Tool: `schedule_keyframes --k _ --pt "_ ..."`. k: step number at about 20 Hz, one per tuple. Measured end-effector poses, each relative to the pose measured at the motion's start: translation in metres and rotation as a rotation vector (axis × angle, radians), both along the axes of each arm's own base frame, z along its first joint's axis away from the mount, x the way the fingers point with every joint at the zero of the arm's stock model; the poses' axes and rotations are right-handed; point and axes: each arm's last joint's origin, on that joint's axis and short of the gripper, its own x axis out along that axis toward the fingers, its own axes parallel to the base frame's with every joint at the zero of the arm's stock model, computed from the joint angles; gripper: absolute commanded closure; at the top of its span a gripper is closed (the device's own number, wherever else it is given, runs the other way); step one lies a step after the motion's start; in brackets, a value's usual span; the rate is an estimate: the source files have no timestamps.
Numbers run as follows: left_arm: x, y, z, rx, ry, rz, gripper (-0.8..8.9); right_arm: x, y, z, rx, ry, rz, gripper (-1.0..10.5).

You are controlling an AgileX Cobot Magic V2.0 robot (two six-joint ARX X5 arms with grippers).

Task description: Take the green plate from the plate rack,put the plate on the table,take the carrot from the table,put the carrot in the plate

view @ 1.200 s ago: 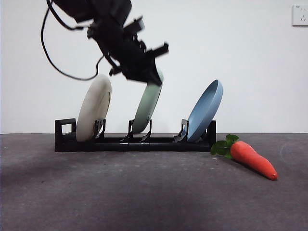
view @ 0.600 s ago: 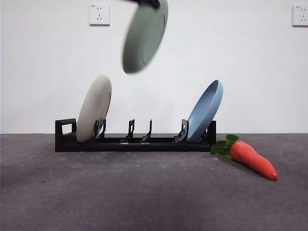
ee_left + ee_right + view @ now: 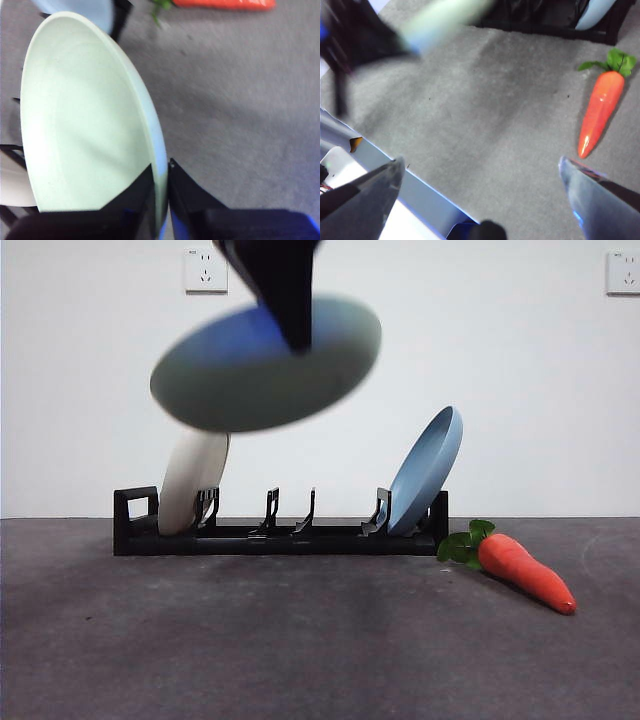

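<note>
Green plate: your sage-green plate (image 3: 266,365) hangs in the air above the plate rack, clear of every slot, tilted and motion-blurred in the front view; in the left wrist view (image 3: 85,125) you look into its pale inner face, rim towards the camera.
Left gripper: your left gripper (image 3: 161,187) has its two black jaws closed tight on the plate's rim, one jaw on each face; in the front view it comes down from the top edge as a dark wedge (image 3: 285,290) onto the plate's upper rim.
Plate rack: the long black rack (image 3: 280,530) stands on the table, its square loop handle at the front view's left end; its middle prongs hold nothing.
Other plates: a cream-white plate (image 3: 190,480) leans in the slot by the handle, and a blue plate (image 3: 428,470) leans in the far-end slot.
Carrot: the orange carrot (image 3: 525,572) lies flat on the table just beside the rack's blue-plate end, leafy tuft towards the rack, tip pointing away; you also see it in the right wrist view (image 3: 601,112).
Right gripper: your right gripper (image 3: 480,175) hangs over bare table with its jaws spread wide and nothing between them; the carrot lies near one jaw, not touching.
Table: dark grey and matte (image 3: 300,640).
Wall: white, with two sockets (image 3: 206,270) high up.
</note>
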Motion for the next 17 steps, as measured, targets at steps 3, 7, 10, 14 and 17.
schedule_keyframes --k 3,7,10,14,17 --pt "-0.015 -0.006 -0.057 0.083 -0.029 -0.026 8.19 0.000 0.000 0.000 0.000 0.000 0.000 2.9" --pt "-0.029 -0.003 -0.120 0.157 -0.074 -0.060 8.19 0.001 0.000 0.000 0.000 0.002 0.000 2.9" --pt "-0.030 -0.005 -0.146 0.150 -0.102 -0.083 8.19 0.004 0.000 -0.002 -0.002 0.017 0.000 2.9" --pt "-0.026 -0.018 -0.168 0.156 -0.120 -0.099 8.19 0.009 0.001 -0.004 -0.004 0.039 0.000 2.9" --pt "-0.026 -0.021 -0.182 0.214 -0.122 -0.110 8.10 0.013 0.001 -0.006 -0.006 0.055 0.000 2.9"
